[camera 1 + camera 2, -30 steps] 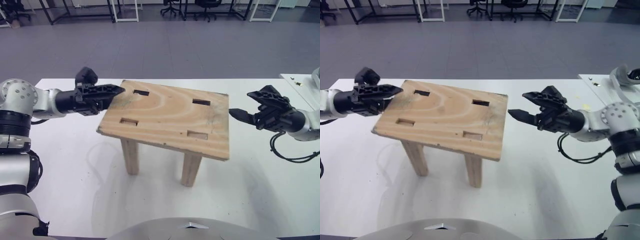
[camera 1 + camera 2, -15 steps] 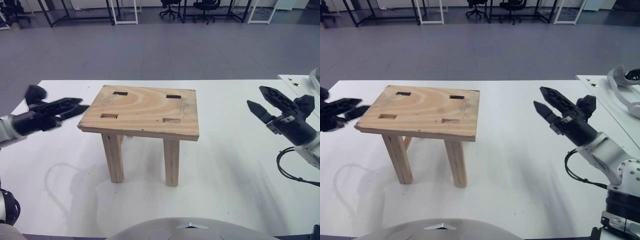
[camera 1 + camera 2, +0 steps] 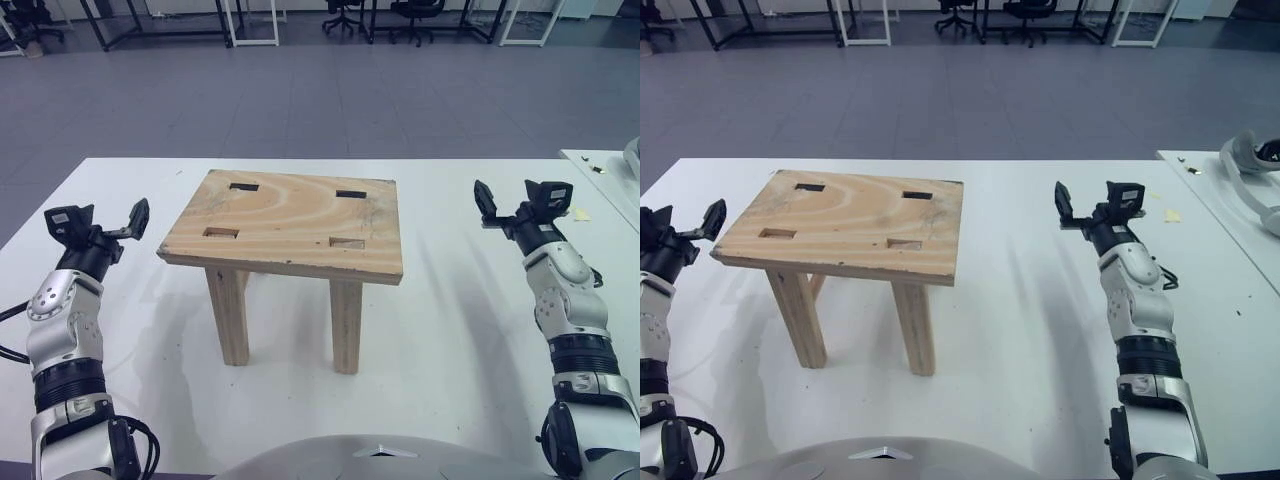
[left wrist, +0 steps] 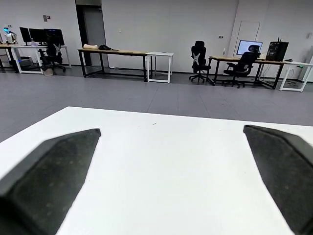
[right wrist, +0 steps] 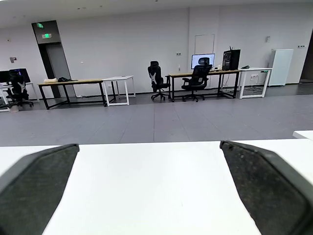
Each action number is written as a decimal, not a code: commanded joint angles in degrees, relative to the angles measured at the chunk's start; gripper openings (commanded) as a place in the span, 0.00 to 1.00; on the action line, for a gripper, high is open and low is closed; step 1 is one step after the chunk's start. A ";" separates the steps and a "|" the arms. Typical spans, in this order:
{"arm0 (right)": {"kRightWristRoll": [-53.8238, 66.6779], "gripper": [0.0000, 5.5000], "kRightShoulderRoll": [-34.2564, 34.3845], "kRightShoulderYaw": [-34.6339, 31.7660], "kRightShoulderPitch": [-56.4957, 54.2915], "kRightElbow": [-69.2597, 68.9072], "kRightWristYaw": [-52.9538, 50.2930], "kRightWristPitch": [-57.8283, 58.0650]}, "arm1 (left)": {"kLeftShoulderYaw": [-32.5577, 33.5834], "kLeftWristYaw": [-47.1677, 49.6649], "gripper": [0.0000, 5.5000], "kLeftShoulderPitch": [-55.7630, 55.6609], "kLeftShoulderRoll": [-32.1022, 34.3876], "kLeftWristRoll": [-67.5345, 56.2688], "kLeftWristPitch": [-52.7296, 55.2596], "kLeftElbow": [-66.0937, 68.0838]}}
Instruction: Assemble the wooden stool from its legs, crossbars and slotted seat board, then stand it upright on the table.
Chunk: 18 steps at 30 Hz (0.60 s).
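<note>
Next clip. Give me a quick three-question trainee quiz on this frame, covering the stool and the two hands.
1. True or false: the stool lies on its side on the table.
2. Pick one. The left hand and the right hand are: A) both gripping the stool; B) both open, held clear of the stool on either side; C) one open, one shut on a leg.
3. Fill in: the seat board shows ____ slots in its top.
Key: 1 false, it stands upright; 2 B; 3 four.
</note>
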 commanded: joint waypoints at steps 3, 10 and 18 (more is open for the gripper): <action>0.19 0.98 2.80 -4.19 -2.61 2.80 3.00 -1.82 | 1.52 1.62 0.98 -1.18 0.93 0.36 0.38 -0.69; -1.28 0.98 4.18 -6.65 -4.55 4.69 5.76 -3.08 | 2.60 5.73 0.98 -0.47 -0.46 0.73 1.09 -1.41; -5.15 0.98 3.95 -7.01 -2.93 3.39 5.75 -3.05 | 2.95 2.89 0.98 1.75 -2.32 -4.62 4.65 -7.69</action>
